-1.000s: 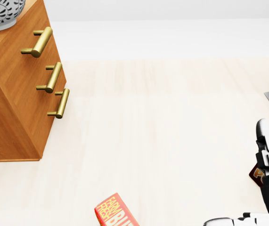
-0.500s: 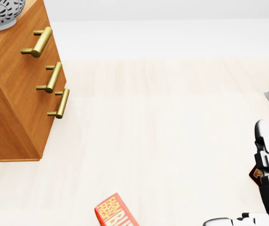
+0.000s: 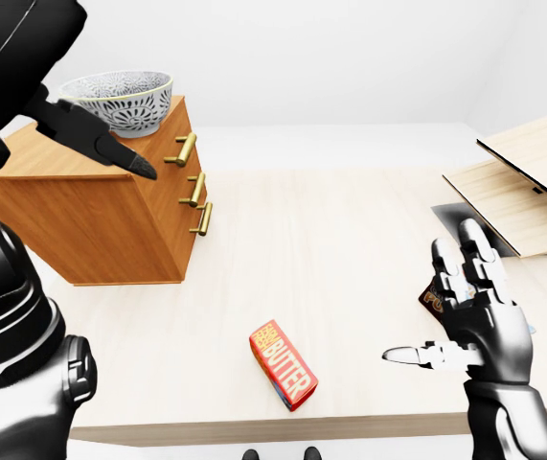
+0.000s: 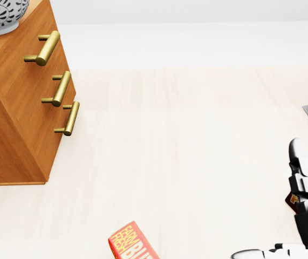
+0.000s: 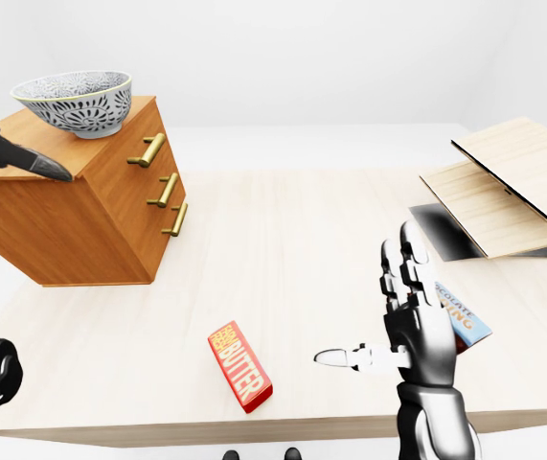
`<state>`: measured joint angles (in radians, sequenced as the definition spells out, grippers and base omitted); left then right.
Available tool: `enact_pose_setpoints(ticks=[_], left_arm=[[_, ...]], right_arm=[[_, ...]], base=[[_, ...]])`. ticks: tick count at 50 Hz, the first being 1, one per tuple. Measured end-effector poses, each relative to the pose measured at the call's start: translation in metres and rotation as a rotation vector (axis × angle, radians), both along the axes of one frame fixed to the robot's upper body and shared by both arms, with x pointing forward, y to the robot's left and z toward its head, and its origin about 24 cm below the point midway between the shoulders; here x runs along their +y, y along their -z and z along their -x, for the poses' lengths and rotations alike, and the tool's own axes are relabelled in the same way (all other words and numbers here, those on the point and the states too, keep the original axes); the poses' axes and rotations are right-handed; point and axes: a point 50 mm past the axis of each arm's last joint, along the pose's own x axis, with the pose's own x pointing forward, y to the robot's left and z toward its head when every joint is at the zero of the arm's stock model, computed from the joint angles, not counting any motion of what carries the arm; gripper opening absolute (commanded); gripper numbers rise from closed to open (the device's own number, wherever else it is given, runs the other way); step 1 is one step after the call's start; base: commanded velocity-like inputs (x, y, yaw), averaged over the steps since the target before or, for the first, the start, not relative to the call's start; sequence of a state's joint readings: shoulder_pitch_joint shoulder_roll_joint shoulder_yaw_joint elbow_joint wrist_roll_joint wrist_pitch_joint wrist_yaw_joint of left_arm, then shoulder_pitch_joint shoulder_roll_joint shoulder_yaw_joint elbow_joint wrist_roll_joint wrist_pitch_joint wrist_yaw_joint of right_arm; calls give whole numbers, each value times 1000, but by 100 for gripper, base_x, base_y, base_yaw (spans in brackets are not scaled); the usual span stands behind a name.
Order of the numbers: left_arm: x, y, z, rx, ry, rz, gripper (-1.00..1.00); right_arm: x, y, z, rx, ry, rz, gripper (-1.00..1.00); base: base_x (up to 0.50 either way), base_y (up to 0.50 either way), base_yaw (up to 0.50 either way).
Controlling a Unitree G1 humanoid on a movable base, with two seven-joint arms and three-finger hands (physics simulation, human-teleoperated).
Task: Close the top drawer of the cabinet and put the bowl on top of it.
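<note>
The bowl (image 5: 74,101) was pale with a dark flower pattern and a yellowish rim. It sat upright on top of the wooden cabinet (image 5: 81,220), whose top drawer (image 5: 131,132) lay flush with those below. My left fingers (image 5: 29,161) hung over the cabinet top, just short of the bowl and not touching it, though I could not tell if they were open or closed. My right fingers (image 5: 413,264) stood spread open above the desk (image 5: 302,249) – well apart from the bowl.

The blue-grey patterned ceramic bowl (image 5: 74,103) stands upright atop the orange wooden cabinet (image 5: 72,220); its brass-handled top drawer (image 5: 125,144) sits flush shut.
</note>
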<state>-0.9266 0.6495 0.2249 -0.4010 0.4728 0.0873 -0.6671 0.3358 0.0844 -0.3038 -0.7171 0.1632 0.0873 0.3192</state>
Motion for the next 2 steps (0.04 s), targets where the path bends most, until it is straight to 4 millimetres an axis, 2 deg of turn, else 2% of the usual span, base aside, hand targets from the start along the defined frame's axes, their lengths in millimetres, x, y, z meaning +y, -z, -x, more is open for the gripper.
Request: enact_pose_setpoints(ticks=[2], left_arm=[[-6,2,10,-22,33,-24,100]], right_arm=[[0,0,0,1,-1,0,100]], base=[[0,0,0]])
